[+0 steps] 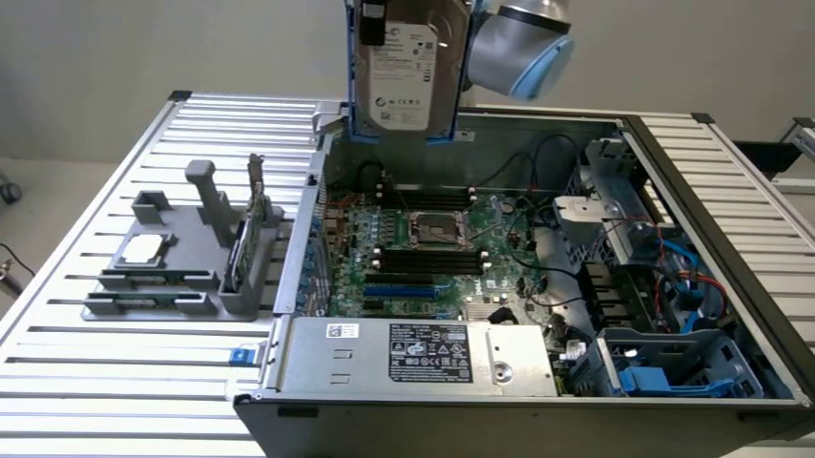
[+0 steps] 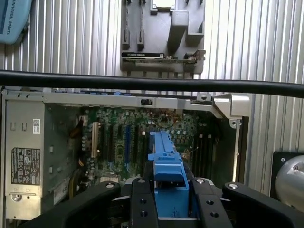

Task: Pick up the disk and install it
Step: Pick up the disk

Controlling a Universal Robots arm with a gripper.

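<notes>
1. The gripper (image 2: 171, 202) has its black fingers (image 2: 142, 199) pressed on both sides of the disk (image 2: 166, 156), which is seen edge-on in its blue carrier.
2. Under it lies the open case (image 2: 95, 98), with the green board (image 2: 118, 137) bare.
3. A grey supply box (image 2: 23, 156) with a label sits in the case beside the board.
4. Beyond the case a grey holder (image 2: 161, 47) rests on the slatted table (image 2: 266, 57).
5. A black cable (image 2: 142, 83) crosses in front of it all.
</notes>
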